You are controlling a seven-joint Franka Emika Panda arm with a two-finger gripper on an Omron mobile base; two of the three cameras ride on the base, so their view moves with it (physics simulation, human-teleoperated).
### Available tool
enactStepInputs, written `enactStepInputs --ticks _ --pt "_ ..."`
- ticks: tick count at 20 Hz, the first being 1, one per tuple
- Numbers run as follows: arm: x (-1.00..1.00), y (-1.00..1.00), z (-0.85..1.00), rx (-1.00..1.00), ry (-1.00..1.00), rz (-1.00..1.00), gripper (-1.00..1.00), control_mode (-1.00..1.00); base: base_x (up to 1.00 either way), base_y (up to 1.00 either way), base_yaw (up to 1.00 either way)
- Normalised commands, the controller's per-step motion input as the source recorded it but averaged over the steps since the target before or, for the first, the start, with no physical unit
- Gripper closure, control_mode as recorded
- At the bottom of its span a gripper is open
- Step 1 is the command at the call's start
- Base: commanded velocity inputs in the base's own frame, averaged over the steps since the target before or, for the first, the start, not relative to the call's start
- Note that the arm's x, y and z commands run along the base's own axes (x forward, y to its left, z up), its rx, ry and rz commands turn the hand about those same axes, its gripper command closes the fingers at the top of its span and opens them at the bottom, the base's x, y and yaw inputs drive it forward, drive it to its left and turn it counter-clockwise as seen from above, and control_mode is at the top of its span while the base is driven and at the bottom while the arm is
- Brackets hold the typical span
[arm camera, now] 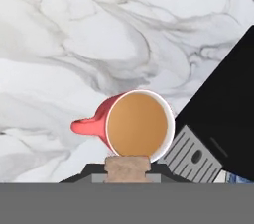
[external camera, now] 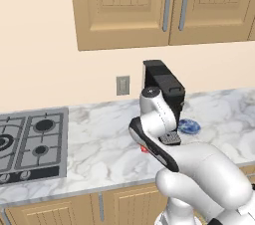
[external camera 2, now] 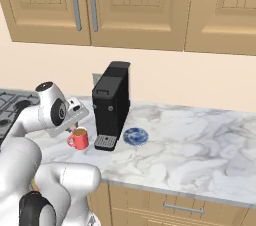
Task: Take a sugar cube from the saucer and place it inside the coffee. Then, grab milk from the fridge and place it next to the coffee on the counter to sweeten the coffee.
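In the left base view the arm (external camera: pixel 164 134) covers nearly all of the red mug (external camera: pixel 144 148), leaving a red sliver, and hides part of the foot of the coffee machine (external camera: pixel 164 82). The hob (external camera: pixel 30 142) runs off the left edge. In the hand view the fingers (arm camera: pixel 94 176) are cut by the bottom edge; the pale lump (arm camera: pixel 127 168) between them is partly hidden. The saucer's contents are too small to tell.

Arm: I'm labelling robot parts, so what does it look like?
Glossy white rounded segments, thick as tubes, with dark bands at the joints. A round white cap with a dark centre tops the elbow. The hand is pale grey and blocky. No cables or markings show.
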Motion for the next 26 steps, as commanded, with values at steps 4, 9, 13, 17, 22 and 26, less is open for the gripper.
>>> enactStepInputs --ticks 4,9,13,17,22,26 --pt "0.32 0.00 -0.26 0.00 0.00 -0.03 1.00 -1.00 0.00 0.00 0.00" --pt "0.20 0.00 -0.17 0.00 0.00 -0.01 -1.00 -1.00 0.00 0.00 0.00" --pt "0.00 0.00 -0.01 0.00 0.00 0.00 -1.00 -1.00 0.00 0.00 0.00" --pt "0.00 0.00 0.02 0.00 -0.01 0.00 -1.00 -1.00 0.00 0.00 0.00" --pt "-0.10 0.02 0.39 0.00 -0.11 -0.06 -1.00 -1.00 0.00 0.00 0.00" --pt "-0.56 0.01 0.47 0.15 -0.22 -0.16 -1.00 -1.00 0.00 0.00 0.00"
